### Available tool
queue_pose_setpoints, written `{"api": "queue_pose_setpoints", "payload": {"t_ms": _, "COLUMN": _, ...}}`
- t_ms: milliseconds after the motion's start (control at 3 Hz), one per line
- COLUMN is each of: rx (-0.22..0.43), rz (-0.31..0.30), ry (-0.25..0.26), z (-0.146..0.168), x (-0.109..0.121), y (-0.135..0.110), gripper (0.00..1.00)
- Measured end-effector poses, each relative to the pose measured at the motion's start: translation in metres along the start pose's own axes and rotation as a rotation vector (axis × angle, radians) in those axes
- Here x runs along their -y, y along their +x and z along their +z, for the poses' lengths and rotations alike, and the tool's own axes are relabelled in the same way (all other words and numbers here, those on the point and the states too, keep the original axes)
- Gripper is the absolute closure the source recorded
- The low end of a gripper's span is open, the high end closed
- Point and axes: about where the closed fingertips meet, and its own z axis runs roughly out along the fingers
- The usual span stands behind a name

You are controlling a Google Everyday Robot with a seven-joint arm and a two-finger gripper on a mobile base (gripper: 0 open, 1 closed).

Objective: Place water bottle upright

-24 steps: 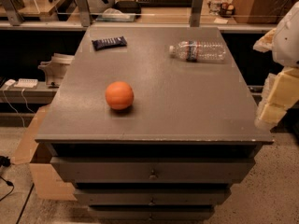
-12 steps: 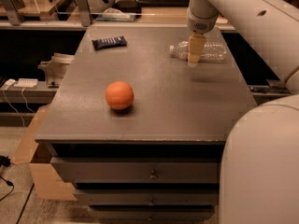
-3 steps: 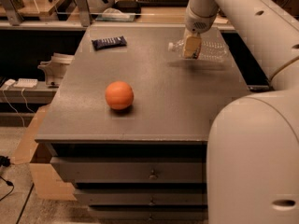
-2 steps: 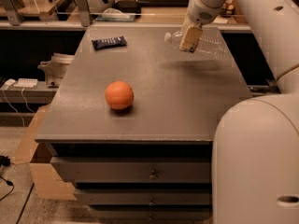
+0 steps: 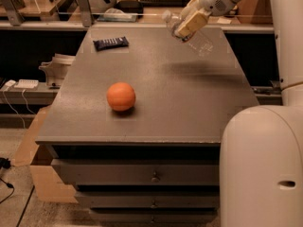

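The water bottle (image 5: 199, 40) is a small clear ribbed plastic bottle with a white cap. It is held in the air above the back right part of the grey table (image 5: 156, 84). It is tilted, cap up to the left and base down to the right. My gripper (image 5: 188, 25) is shut on the bottle near its neck, reaching in from the upper right. The bottle's shadow lies on the table below it.
An orange ball (image 5: 121, 96) sits left of the table's middle. A dark blue candy bar wrapper (image 5: 111, 42) lies at the back left. Drawers (image 5: 152, 177) are under the table. My white arm is at the right. Shelves with clutter lie behind.
My gripper came in from the right, closed on the lying bottle, and has lifted it off the table, tilting it cap-up. The ball and wrapper have not moved.
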Motion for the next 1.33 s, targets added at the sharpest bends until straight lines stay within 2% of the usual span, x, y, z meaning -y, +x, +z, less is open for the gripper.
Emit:
{"api": "queue_pose_setpoints", "payload": {"t_ms": 333, "rx": 0.206, "rz": 0.080, "ry": -0.003, "z": -0.011, "x": 0.004, "y": -0.016, "gripper": 1.00}}
{"api": "queue_pose_setpoints", "payload": {"t_ms": 667, "rx": 0.235, "rz": 0.079, "ry": -0.005, "z": -0.010, "x": 0.005, "y": -0.023, "gripper": 1.00}}
{"api": "queue_pose_setpoints", "payload": {"t_ms": 1000, "rx": 0.246, "rz": 0.120, "ry": 0.025, "z": -0.011, "x": 0.012, "y": -0.025, "gripper": 1.00}}
{"api": "queue_pose_setpoints", "payload": {"t_ms": 1333, "rx": 0.262, "rz": 0.172, "ry": 0.099, "z": -0.022, "x": 0.026, "y": -0.031, "gripper": 1.00}}
